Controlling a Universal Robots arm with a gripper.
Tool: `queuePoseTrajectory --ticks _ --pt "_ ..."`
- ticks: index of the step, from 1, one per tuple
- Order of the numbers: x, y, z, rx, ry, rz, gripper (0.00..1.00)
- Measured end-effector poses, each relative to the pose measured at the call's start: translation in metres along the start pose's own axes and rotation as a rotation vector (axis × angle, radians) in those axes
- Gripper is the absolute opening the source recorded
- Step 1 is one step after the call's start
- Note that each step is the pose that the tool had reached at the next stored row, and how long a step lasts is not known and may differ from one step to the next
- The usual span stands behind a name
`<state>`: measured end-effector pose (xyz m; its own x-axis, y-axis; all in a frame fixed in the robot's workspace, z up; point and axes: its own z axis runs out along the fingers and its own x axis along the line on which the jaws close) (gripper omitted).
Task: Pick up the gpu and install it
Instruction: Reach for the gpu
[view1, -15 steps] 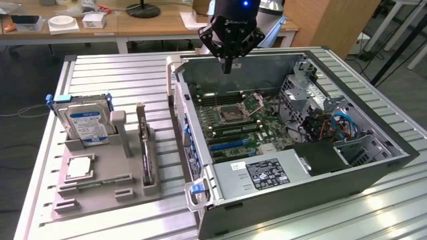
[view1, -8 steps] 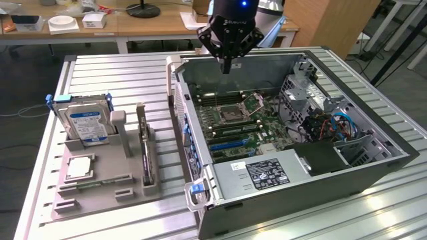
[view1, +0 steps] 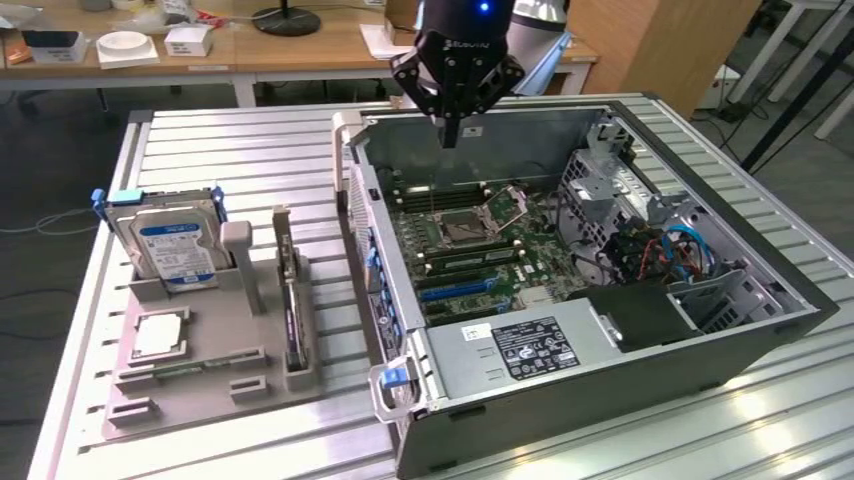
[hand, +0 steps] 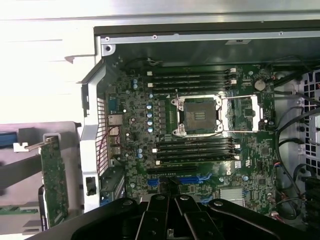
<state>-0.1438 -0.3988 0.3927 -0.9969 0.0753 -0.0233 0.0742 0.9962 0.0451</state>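
Pincer (hand: 169, 205) pressed together, empty, above motherboard (hand: 135, 125) inside open case (view1: 747, 340). Gpu (view1: 290, 310) upright on edge in grey holder (view1: 214, 335) on bench (view1: 240, 140), lower left of exterior frame, left of pincer, long axis parallel to case wall.

Our gripper (view1: 451, 138) is glossy black, its angular linkage bars (view1: 505, 75) narrowing to a slim tip. At its twelve o'clock we see a blue light (view1: 483, 8) above pale lettering (view1: 465, 45), and at one o'clock a silver-grey arm segment (view1: 537, 25).
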Motion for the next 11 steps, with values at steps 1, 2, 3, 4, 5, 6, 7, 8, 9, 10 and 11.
queuePoseTrajectory --ticks 1,2,3,4,5,6,7,8,9,10,11 --pt "0.0004 0.0000 0.0000 0.0000 0.0000 0.000 0.11" --pt "0.0009 -0.0001 0.0000 0.0000 0.0000 0.000 0.11" --pt "0.0014 -0.0001 0.0000 0.0000 0.0000 0.000 0.11" --pt "0.0019 -0.0002 0.0000 0.0000 0.0000 0.000 0.11" --pt "0.0025 -0.0002 0.0000 0.0000 0.0000 0.000 0.11" --pt "0.0031 -0.0003 0.0000 0.0000 0.0000 0.000 0.11" --pt "0.0037 -0.0003 0.0000 0.0000 0.0000 0.000 0.11" --pt "0.0043 -0.0003 0.0000 0.0000 0.0000 0.000 0.11" --pt "0.0049 -0.0004 -0.0001 0.0000 0.0000 0.000 0.11" --pt "0.0055 -0.0004 -0.0001 0.0000 0.0000 0.000 0.11" --pt "0.0062 -0.0005 -0.0001 0.0000 0.0000 0.000 0.11"
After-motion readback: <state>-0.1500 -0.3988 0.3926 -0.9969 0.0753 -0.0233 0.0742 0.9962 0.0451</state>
